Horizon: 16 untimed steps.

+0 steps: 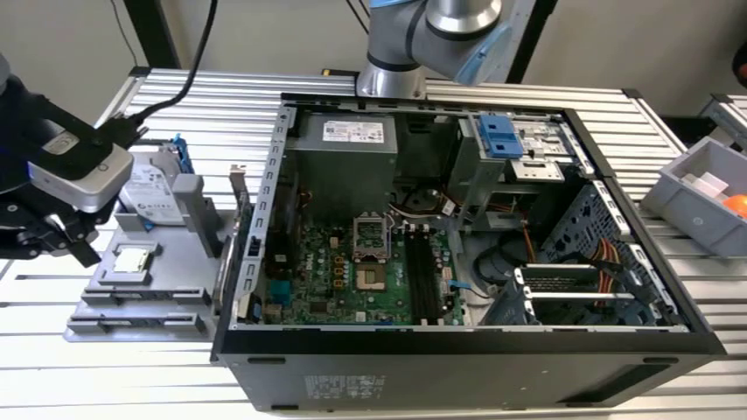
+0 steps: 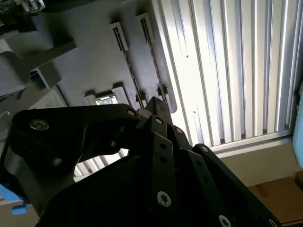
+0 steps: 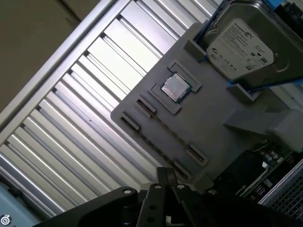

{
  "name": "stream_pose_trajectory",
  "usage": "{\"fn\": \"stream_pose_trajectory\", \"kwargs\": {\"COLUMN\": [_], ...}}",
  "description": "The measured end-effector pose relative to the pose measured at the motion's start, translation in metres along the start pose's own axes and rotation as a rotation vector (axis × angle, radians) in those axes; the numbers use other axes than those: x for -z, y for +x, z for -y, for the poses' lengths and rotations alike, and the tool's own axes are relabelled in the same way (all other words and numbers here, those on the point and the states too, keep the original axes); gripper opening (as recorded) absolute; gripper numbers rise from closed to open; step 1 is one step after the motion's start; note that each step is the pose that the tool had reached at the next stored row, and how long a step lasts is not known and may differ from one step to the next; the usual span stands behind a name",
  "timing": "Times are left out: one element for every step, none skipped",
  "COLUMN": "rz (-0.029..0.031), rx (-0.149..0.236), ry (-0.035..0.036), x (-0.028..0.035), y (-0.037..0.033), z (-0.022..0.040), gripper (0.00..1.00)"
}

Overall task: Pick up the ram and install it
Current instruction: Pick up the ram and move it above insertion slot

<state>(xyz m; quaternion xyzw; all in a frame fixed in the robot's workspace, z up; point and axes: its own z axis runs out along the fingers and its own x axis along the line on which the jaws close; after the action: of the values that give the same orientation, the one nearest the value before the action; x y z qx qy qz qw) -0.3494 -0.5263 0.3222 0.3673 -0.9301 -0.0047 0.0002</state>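
The ram is in view. In the exterior view my gripper [image 1: 73,247] hangs at the left over the grey parts fixture [image 1: 140,308], beside the open computer case [image 1: 467,343]. Both wrist views show the black fingers drawn together at their tips [image 3: 163,172] [image 2: 154,102], with nothing visible between them. The tips sit just above the fixture's long narrow slots [image 3: 161,130], which hold the ram. Inside the case, the motherboard's dark memory slots [image 1: 422,280] run beside the processor socket [image 1: 371,280].
On the fixture [image 3: 213,113] lie a small square silver processor [image 3: 176,87] [image 1: 132,259] and a grey hard drive [image 3: 241,40] [image 1: 152,197] in a blue frame. A grey bin [image 1: 701,197] sits at the exterior view's right on the ribbed metal table [image 1: 210,96].
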Motion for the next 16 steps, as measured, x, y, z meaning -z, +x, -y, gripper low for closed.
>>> {"fn": "stream_pose_trajectory", "kwargs": {"rz": [-0.0001, -0.0002, -0.0002, -0.0004, -0.0004, -0.0005, -0.0006, -0.0007, -0.0007, -0.0008, -0.0010, -0.0010, -0.0011, -0.0013, -0.0013, -0.0014], "rx": [0.009, 0.020, 0.028, 0.038, 0.047, 0.057, 0.067, 0.076, 0.087, 0.096, 0.108, 0.118, 0.129, 0.140, 0.152, 0.163], "ry": [0.0000, -0.0001, -0.0001, -0.0001, -0.0002, -0.0002, -0.0002, -0.0003, -0.0003, -0.0003, -0.0003, -0.0004, -0.0004, -0.0005, -0.0005, -0.0005], "x": [0.0000, 0.0000, 0.0000, 0.0000, 0.0000, 0.0000, 0.0000, 0.0000, 0.0000, 0.0000, 0.0000, 0.0000, 0.0000, 0.0000, 0.0000, 0.0000], "y": [0.0000, -0.0001, -0.0001, -0.0001, -0.0001, -0.0002, -0.0002, -0.0002, -0.0002, -0.0002, -0.0003, -0.0003, -0.0003, -0.0003, -0.0004, -0.0004], "z": [0.0000, -0.0001, -0.0001, -0.0001, -0.0001, -0.0002, -0.0002, -0.0002, -0.0002, -0.0003, -0.0003, -0.0003, -0.0003, -0.0004, -0.0004, -0.0004], "gripper": [0.00, 0.00, 0.00, 0.00, 0.00, 0.00, 0.00, 0.00, 0.00, 0.00, 0.00, 0.00, 0.00, 0.00, 0.00, 0.00]}}
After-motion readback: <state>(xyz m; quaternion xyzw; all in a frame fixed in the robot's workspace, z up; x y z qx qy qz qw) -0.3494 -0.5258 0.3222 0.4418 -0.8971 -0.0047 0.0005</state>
